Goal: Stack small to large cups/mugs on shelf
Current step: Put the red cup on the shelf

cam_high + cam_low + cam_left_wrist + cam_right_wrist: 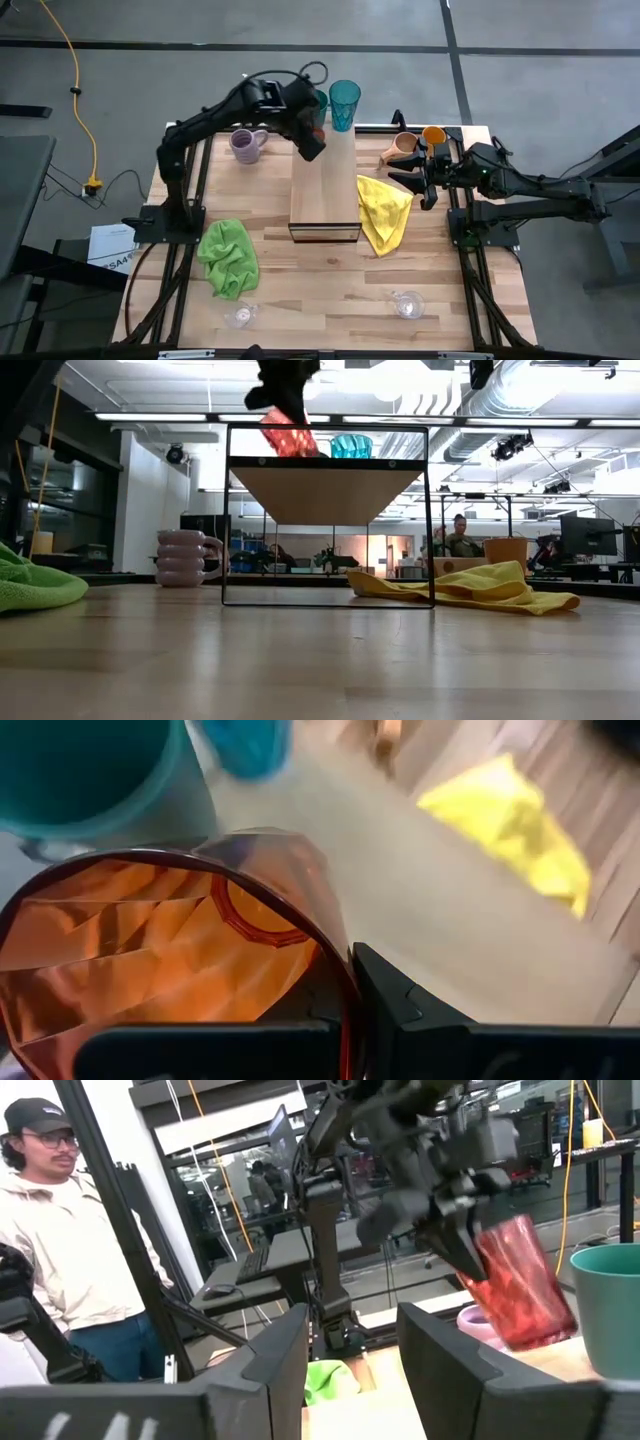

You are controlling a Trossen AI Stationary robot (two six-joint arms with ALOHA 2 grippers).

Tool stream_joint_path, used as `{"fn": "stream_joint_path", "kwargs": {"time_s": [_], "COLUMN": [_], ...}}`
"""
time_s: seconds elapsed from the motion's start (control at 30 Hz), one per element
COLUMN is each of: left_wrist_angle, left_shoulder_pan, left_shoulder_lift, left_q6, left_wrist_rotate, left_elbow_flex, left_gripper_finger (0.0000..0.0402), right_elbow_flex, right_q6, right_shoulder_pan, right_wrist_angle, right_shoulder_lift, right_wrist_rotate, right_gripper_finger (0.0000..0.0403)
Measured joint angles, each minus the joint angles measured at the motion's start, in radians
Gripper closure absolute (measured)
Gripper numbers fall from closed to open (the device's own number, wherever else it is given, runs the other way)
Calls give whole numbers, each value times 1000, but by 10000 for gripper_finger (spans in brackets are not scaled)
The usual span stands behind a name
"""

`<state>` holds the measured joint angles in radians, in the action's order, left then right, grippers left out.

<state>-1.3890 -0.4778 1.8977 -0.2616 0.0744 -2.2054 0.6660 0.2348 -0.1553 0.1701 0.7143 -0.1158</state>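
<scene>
High view: left gripper (pixel 312 143) over the far end of the long light-wood shelf (pixel 325 190), fingers clamped on the amber-orange faceted tumbler (pixel 317 128). Two teal tumblers there too, one upright (pixel 344 104) at the far edge, the other mostly hidden behind the arm. Lavender handled mug (pixel 245 145) on the tabletop's far left, tan handled mug (pixel 402 148) and orange cup (pixel 433 136) far right, beside the right gripper (pixel 428 178), whose fingers stand apart, empty. Two small clear glasses (pixel 407 303) near the front edge. Yellow cloth (pixel 384 210) and green cloth (pixel 229 256) flank the shelf.

Low view: tumbler tilted, held just above the shelf top.

Left wrist view: tumbler rim (pixel 180 945) pinched at one wall, teal tumbler close by.

Right wrist view: person (pixel 70 1240) behind the table.

Risk: tilted rim-grip could slip, or the tumbler clips the teal one and topples it off the edge.
</scene>
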Motion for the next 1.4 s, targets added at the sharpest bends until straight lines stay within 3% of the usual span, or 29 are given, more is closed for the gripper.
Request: {"fn": "stream_joint_path", "kwargs": {"time_s": [0.27, 0.67, 1.4], "left_wrist_angle": [-48, -105, -41], "left_shoulder_pan": [0, 0, 0], "left_shoulder_lift": [53, 86, 95], "left_q6": [4, 48, 75], "left_wrist_rotate": [74, 57, 57], "left_elbow_flex": [-2, -1, 0], "left_gripper_finger": [401, 401, 377], "right_elbow_flex": [0, 0, 0], "right_q6": [0, 0, 0], "right_shoulder_pan": [0, 0, 0], "right_wrist_angle": [-9, -11, -15], "right_shoulder_lift": [0, 0, 0], "right_wrist_rotate": [0, 0, 0], "right_gripper_finger": [256, 256, 256]}}
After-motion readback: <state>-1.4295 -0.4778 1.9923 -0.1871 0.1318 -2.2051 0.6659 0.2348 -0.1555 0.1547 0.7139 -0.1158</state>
